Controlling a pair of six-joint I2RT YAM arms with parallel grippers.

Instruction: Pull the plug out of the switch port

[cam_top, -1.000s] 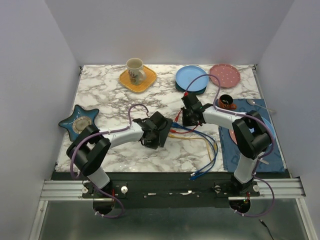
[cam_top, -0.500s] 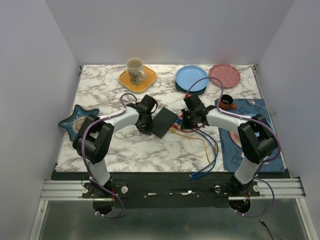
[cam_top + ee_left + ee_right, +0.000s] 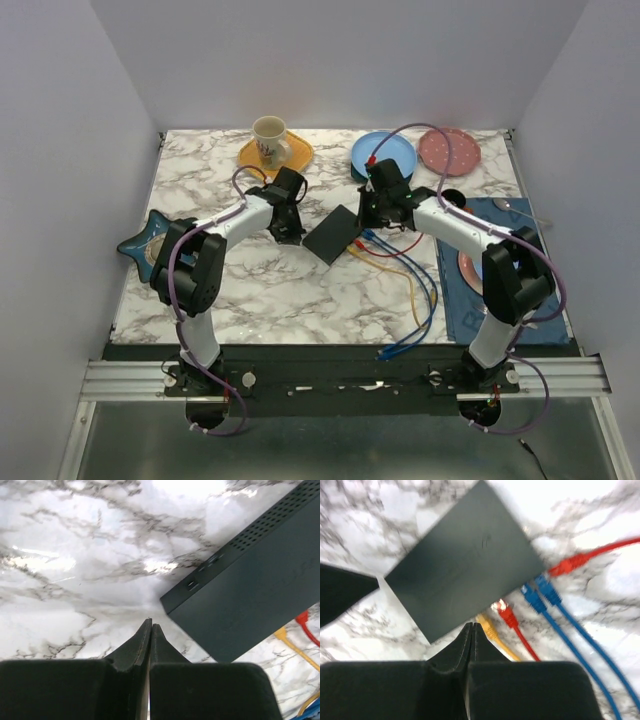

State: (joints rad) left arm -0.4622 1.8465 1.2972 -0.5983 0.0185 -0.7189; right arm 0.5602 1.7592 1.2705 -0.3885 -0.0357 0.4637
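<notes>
switch (image 3: 333,235) lies mid-desk (image 3: 250,295) between the arms. switch port (image 3: 492,599) edge faces right end effector (image 3: 471,626), plugs (image 3: 506,612) crowded there, seating unclear. both end effectors are pinched closed and empty, left end effector (image 3: 151,627) just beside the box. judgement: open right jaws, grip plug body not cable, brace box with left, pull straight out.

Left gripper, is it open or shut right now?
Shut. The left gripper has its jaws pressed together with nothing between them, just short of the black box.
</notes>
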